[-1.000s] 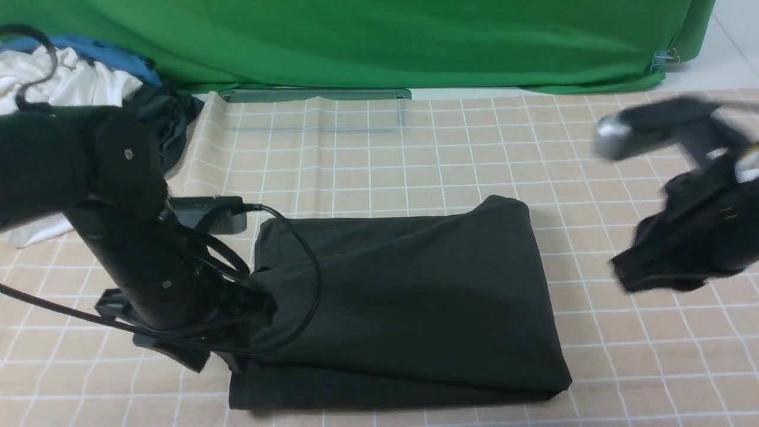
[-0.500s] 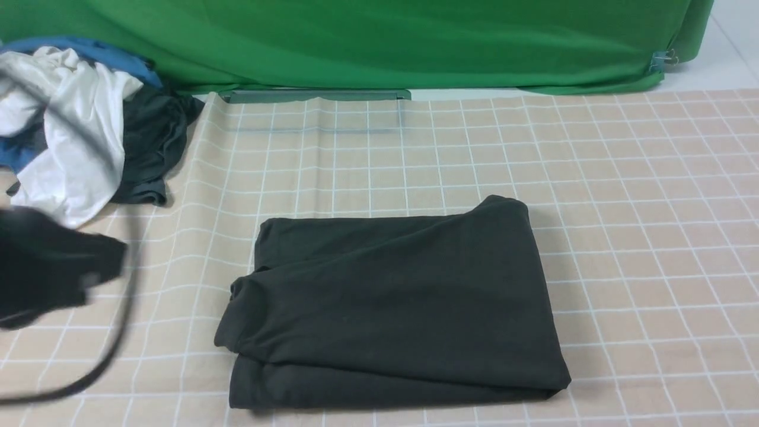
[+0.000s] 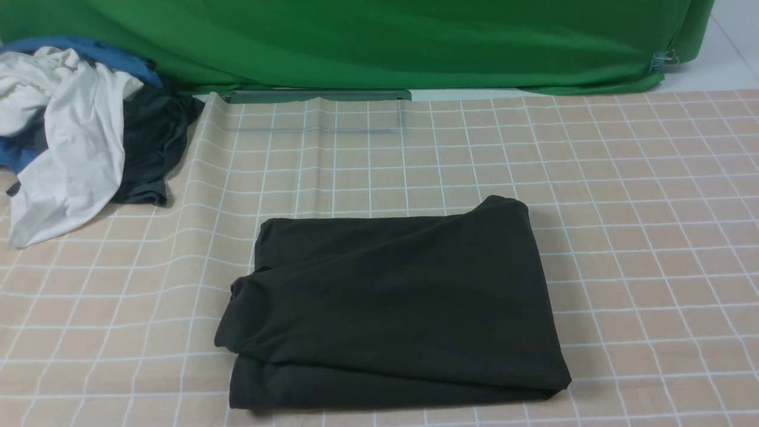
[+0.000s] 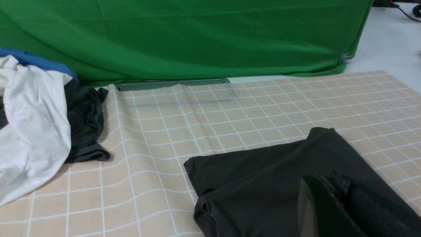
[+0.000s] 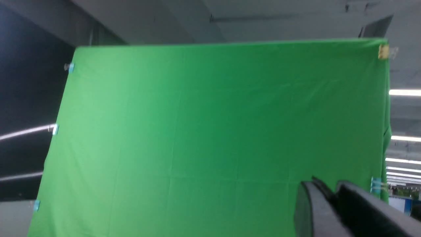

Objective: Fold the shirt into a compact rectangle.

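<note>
Left gripper clenched, empty, above folded shirt; right gripper seemingly closed, empty.

Shirt print, neck label hidden inside folds; white garment beside shirt cut by frame edge.

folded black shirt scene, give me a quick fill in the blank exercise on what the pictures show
1. The black shirt lies folded on a ____ checked cloth.
2. The backdrop behind the table is ____.
3. The clothes pile sits on the robot's ____ side.
4. In the front view, ____ end effector touches the shirt.

Missing words: beige; green; left; no
</note>
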`<state>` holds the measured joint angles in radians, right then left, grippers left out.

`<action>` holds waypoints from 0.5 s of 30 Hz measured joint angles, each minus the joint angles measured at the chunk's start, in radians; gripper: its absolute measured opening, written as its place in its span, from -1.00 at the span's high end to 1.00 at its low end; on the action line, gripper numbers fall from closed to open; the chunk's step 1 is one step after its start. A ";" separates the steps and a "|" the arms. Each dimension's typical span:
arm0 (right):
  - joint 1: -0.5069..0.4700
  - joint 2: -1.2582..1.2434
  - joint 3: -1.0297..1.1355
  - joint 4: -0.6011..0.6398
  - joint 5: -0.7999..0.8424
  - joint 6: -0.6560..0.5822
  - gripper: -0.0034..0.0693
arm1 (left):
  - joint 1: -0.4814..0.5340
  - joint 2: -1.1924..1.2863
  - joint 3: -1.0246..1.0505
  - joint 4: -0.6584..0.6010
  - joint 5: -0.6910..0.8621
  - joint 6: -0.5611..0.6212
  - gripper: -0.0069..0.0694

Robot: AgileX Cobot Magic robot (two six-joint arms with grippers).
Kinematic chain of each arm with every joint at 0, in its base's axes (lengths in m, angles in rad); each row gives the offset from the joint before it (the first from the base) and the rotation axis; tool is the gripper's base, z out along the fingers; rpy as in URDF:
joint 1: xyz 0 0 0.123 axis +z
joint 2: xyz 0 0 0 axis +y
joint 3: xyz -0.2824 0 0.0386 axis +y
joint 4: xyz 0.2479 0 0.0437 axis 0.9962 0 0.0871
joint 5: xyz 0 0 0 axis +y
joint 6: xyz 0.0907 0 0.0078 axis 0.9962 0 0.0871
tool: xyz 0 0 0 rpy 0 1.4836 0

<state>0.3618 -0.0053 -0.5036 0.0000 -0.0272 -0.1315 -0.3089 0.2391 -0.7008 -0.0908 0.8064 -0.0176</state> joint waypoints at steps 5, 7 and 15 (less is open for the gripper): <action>0.000 0.000 0.002 0.000 -0.001 0.000 0.31 | 0.000 0.001 0.102 -0.016 -0.269 0.000 0.77; 0.000 0.000 0.002 0.000 -0.001 0.000 0.28 | 0.000 0.001 0.105 -0.020 -0.319 0.000 0.77; 0.000 0.000 0.002 0.000 -0.001 -0.001 0.26 | 0.000 0.001 0.109 -0.020 -0.335 0.000 0.77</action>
<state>0.3618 -0.0053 -0.5017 0.0000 -0.0279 -0.1323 -0.3089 0.2400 -0.5914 -0.1104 0.4711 -0.0176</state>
